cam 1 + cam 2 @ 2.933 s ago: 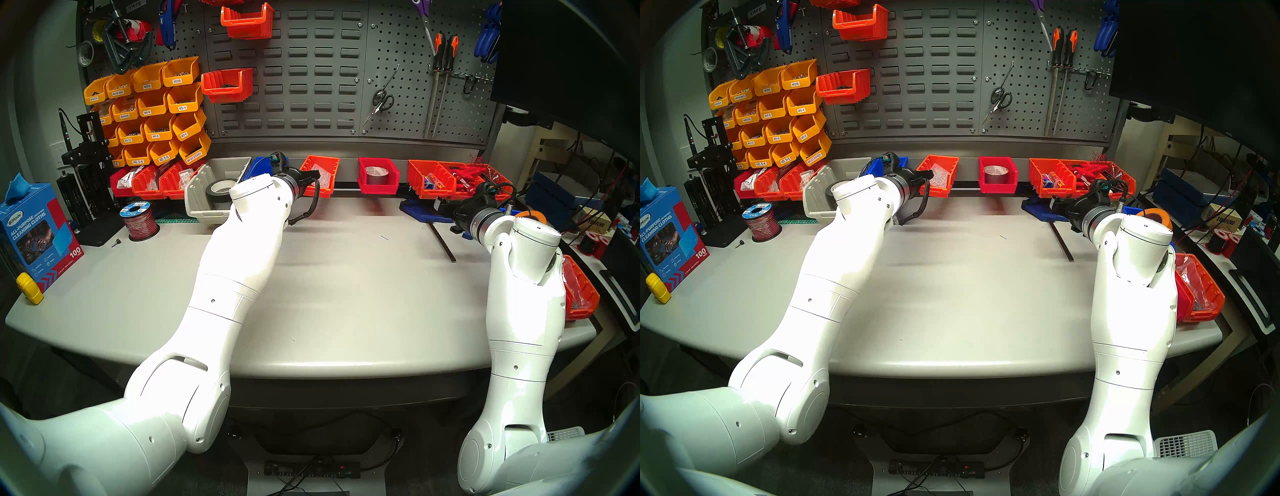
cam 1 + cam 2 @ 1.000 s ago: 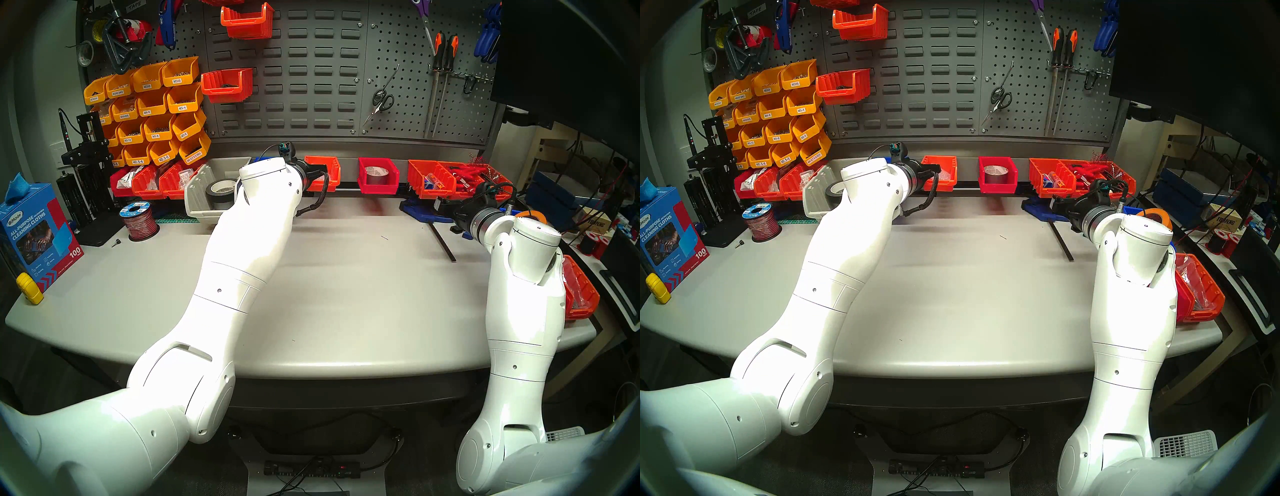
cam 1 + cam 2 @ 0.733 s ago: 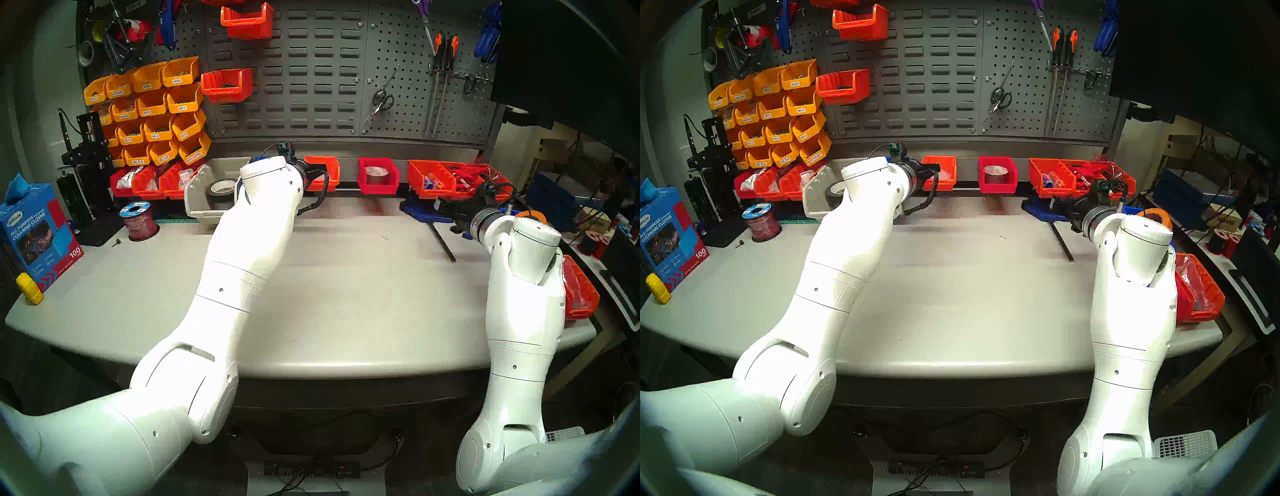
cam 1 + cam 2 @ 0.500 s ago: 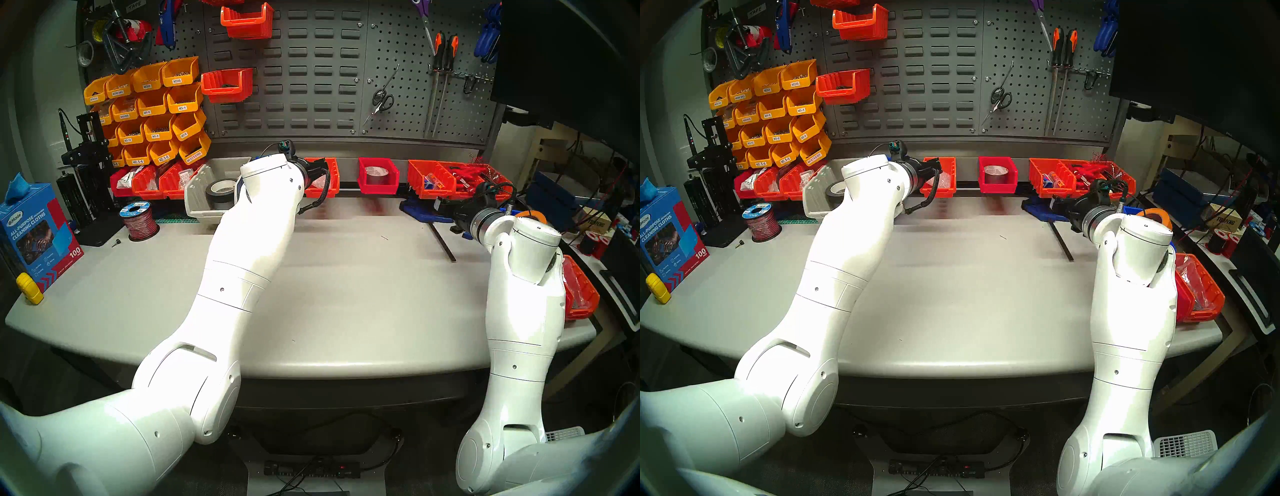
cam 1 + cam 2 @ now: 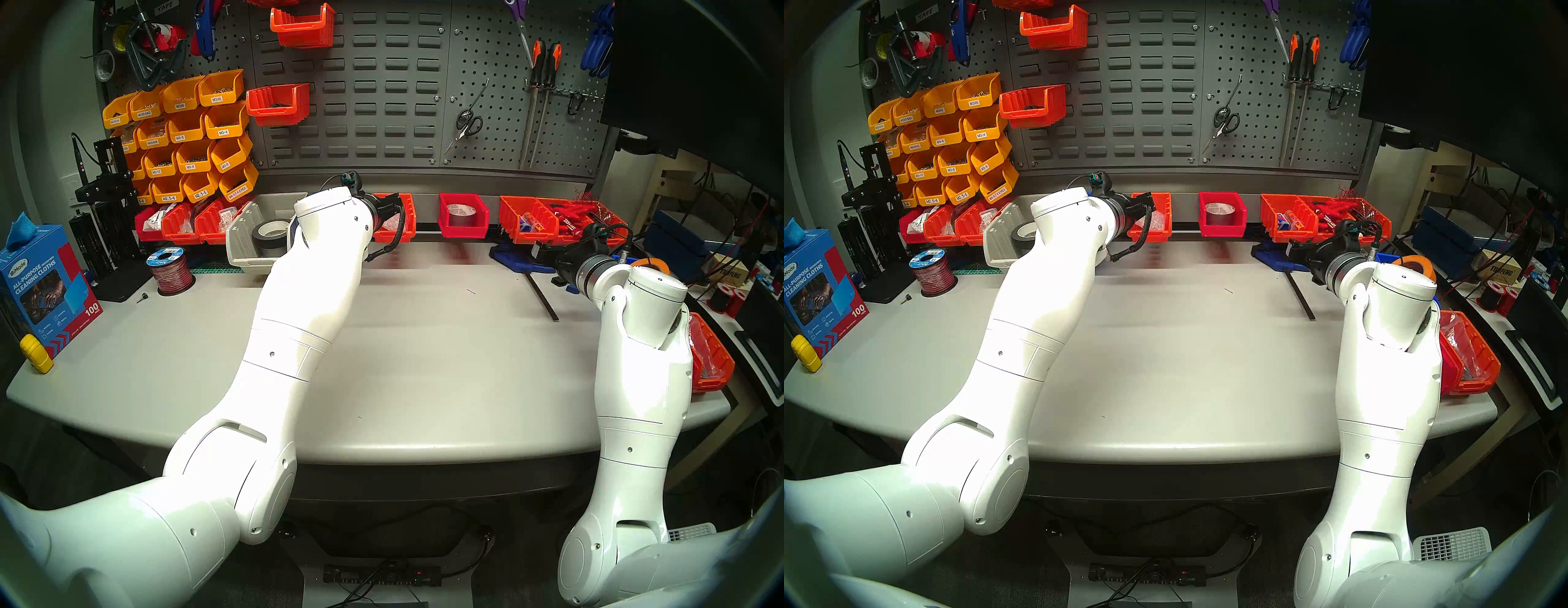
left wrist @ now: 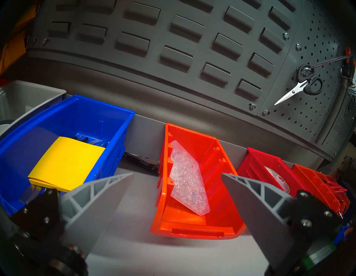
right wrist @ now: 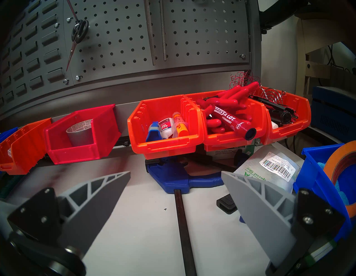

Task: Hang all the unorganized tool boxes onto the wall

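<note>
We note the orange-red bin (image 6: 194,185) with its clear bag (image 6: 187,179) hangs on the grey rail (image 6: 146,133), directly ahead of the left gripper (image 6: 177,175). Its fingers (image 6: 104,194) stand spread wide, empty, touching nothing. Right gripper (image 7: 175,174) likewise wide, empty.

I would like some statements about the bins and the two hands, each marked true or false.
1. The left hand is open. True.
2. The orange bin holds a roll of tape. False: it holds a clear bag.
3. The red bin holds a silver tape roll. True.
4. The right hand grips the blue clamp. False: it is open and holds nothing.
5. The grey bin hangs on the rail. False: it sits on the table.
</note>
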Controlling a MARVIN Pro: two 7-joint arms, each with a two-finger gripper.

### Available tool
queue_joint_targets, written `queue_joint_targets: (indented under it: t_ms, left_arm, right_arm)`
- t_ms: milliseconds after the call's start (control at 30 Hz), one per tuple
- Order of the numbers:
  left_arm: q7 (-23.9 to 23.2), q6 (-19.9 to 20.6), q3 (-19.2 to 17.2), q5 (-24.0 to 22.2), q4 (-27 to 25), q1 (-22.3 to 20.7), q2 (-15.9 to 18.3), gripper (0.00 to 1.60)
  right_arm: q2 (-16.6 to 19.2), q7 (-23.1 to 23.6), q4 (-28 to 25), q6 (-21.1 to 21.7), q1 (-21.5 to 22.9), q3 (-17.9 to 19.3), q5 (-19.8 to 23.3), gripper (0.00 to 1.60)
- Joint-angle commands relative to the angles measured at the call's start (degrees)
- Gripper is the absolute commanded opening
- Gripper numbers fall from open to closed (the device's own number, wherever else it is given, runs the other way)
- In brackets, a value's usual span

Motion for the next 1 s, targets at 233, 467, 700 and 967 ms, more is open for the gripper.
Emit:
queue_joint_targets:
  t_ms: [233,467,700,967]
  left_arm:
    - [2.4,0.4,-2.8,-3.1,-11.9,1.2,-3.2,1.6]
    - [6.2,1.3,-4.9,-4.6,-17.5,3.0,-4.2,1.6]
    - [9.8,3.6,-6.5,-5.5,-23.1,6.6,-4.3,1.6]
    - [15.5,6.2,-9.5,-6.5,-29.8,12.3,-4.8,1.6]
  right_arm:
    - [-0.1,0.1,-0.7,0.0,0.8,-0.1,0.0,1.6]
    - [-0.1,0.2,-0.7,-0.1,0.8,-0.1,-0.1,1.6]
    - [-0.1,0.3,-0.7,-0.1,0.8,0.0,-0.2,1.6]
    - [-0.2,0.5,-0.6,-0.2,0.8,0.0,-0.3,1.6]
